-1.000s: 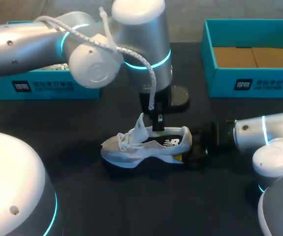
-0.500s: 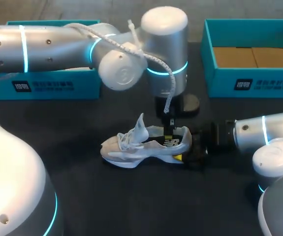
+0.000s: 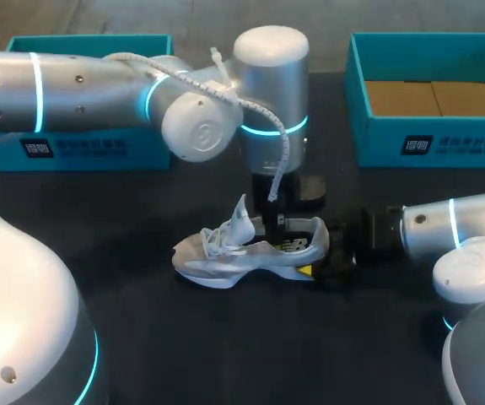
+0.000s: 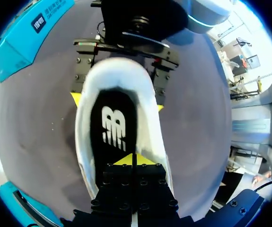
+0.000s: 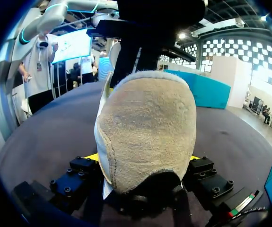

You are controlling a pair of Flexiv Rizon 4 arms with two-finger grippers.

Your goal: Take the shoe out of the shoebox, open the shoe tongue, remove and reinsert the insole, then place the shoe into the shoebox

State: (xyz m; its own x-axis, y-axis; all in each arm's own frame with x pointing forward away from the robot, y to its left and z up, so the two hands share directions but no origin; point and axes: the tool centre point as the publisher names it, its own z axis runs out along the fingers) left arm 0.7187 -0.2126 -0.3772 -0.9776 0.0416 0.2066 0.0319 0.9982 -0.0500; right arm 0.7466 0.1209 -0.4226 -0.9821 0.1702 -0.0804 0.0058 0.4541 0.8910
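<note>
A white logo marks the black insole [image 4: 114, 127] of the shoe [image 3: 250, 249], its heel clamped by the right gripper [image 5: 143, 158]; the left gripper [image 4: 133, 161], tips pressed together, sits over that insole.

White shoe [image 3: 225, 257] with tan heel [image 5: 147, 123]; black insole [image 4: 112, 106] bearing white logo; teal shoebox [image 3: 358, 93], brown inside; black table [image 3: 225, 337]; black fingers [image 5: 79, 170], yellow tips.

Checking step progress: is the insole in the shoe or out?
In: the black insole lies inside the white shoe, shown in the left wrist view.
</note>
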